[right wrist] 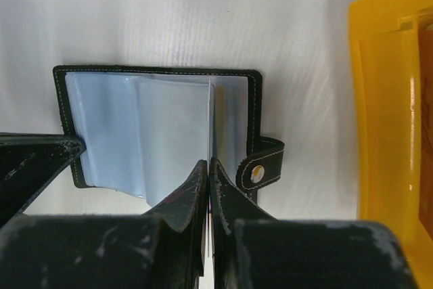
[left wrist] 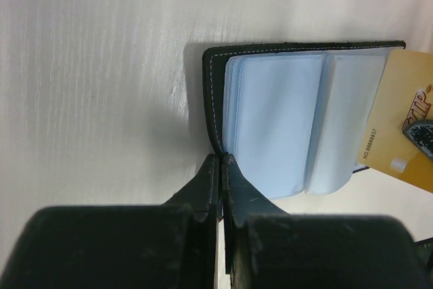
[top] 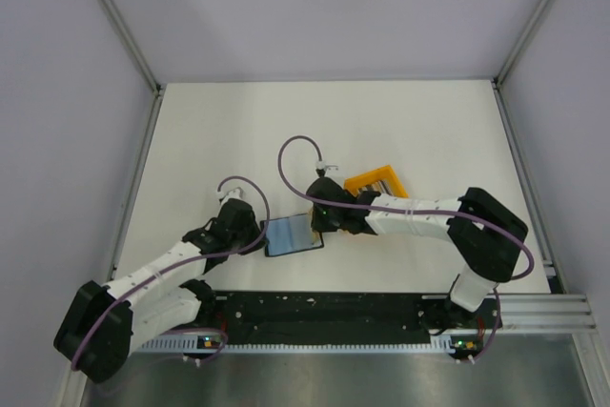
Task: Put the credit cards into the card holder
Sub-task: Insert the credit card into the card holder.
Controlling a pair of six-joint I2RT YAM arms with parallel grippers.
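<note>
The black card holder [top: 291, 234] lies open on the white table and shows pale blue sleeves [left wrist: 277, 120]. My left gripper [left wrist: 222, 159] is shut on the near left edge of its black cover. My right gripper [right wrist: 208, 162] is shut on a tan-gold credit card [left wrist: 399, 120] printed with "VIP" and a number. It holds the card over the holder's right half. In the right wrist view the card is edge-on [right wrist: 211, 120], held above the sleeves of the holder [right wrist: 155, 126]. The grippers are at opposite ends of the holder in the top view, left [top: 259, 235] and right [top: 319, 221]. Other cards are in the orange-yellow bin.
An orange-yellow plastic bin [top: 376, 181] lies just behind and right of the right gripper, and also shows in the right wrist view [right wrist: 392, 133]. The holder's snap strap [right wrist: 260, 170] sticks out toward the bin. White walls with metal rails enclose the table.
</note>
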